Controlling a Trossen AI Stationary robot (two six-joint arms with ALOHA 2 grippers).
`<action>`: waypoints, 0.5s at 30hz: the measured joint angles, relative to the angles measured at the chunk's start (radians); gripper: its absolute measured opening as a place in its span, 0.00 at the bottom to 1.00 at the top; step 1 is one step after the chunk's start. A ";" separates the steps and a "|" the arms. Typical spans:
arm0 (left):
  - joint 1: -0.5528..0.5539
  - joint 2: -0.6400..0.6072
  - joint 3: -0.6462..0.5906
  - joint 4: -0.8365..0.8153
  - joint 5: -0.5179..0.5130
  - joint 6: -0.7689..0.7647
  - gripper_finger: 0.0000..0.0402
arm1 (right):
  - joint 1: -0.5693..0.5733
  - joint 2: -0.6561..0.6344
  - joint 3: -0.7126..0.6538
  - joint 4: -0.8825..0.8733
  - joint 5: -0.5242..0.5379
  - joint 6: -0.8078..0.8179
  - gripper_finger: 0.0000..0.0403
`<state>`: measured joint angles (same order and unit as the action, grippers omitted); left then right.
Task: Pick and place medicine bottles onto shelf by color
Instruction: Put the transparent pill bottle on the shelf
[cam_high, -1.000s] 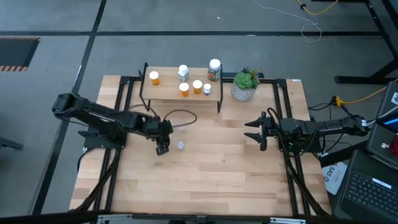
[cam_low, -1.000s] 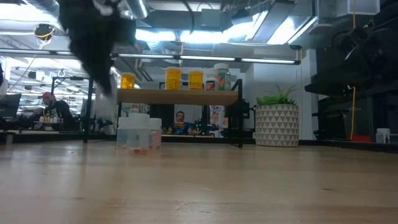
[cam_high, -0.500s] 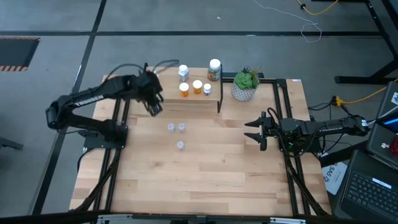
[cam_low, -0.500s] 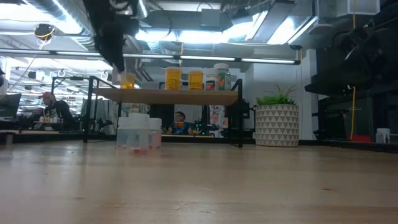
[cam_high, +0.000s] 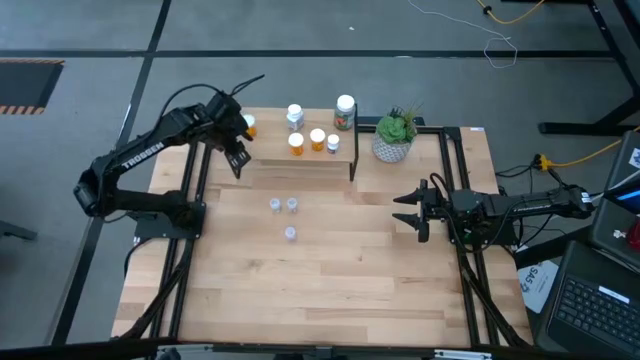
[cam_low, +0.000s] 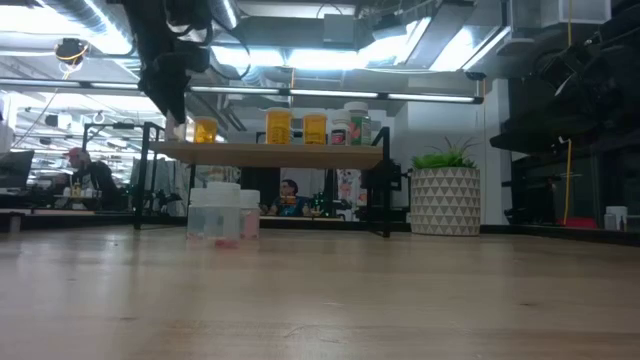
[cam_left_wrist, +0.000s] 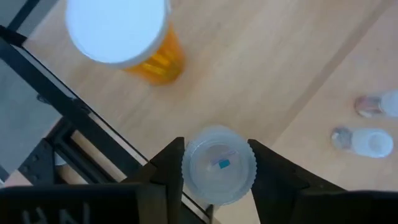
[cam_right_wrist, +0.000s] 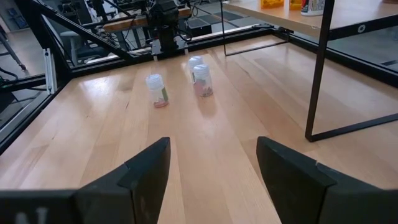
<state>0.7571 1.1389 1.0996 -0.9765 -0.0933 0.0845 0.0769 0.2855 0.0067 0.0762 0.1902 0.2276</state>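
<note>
My left gripper (cam_high: 238, 158) hangs over the left end of the shelf (cam_high: 270, 150), shut on a clear bottle with a pale cap (cam_left_wrist: 219, 165). An orange white-capped bottle (cam_left_wrist: 124, 31) stands on the plank just beyond it. Farther right on the shelf stand two orange bottles (cam_high: 297, 143), two small labelled ones (cam_high: 295, 115) and the larger dark one (cam_high: 345, 110). Three clear bottles (cam_high: 289, 234) stand on the table in front of the shelf. My right gripper (cam_high: 415, 215) waits open at the table's right side. My left gripper pinches the clear bottle between its two fingers (cam_left_wrist: 168, 165), one on each side of the body just under the cap (cam_left_wrist: 219, 186). The fingers come from above, pointing down. The bottle is upright, cap up; whether its base touches the plank I cannot tell.
A potted green plant (cam_high: 395, 135) stands right of the shelf. The shelf's thin black legs (cam_right_wrist: 320, 68) rise from the table. Black frame rails run along the table's left and right sides. People sit in the room behind (cam_low: 290, 192).
My left arm rose from the middle of the table and swung toward the far-left, ending over the shelf's left end beside the orange bottle. As it left, two clear bottles that it had covered came into view.
</note>
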 joint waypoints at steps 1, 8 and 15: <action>0.005 0.000 0.000 0.004 0.000 0.005 0.34 | 0.000 0.000 0.000 0.000 0.000 0.000 0.60; 0.022 0.000 0.000 0.007 -0.001 0.005 0.40 | 0.000 0.000 0.000 0.000 0.000 0.000 0.60; 0.022 0.000 0.000 0.055 -0.012 0.000 0.48 | 0.000 0.000 0.000 0.000 0.000 0.000 0.60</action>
<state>0.7792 1.1393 1.0996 -0.9211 -0.1048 0.0849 0.0772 0.2855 0.0067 0.0765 0.1898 0.2276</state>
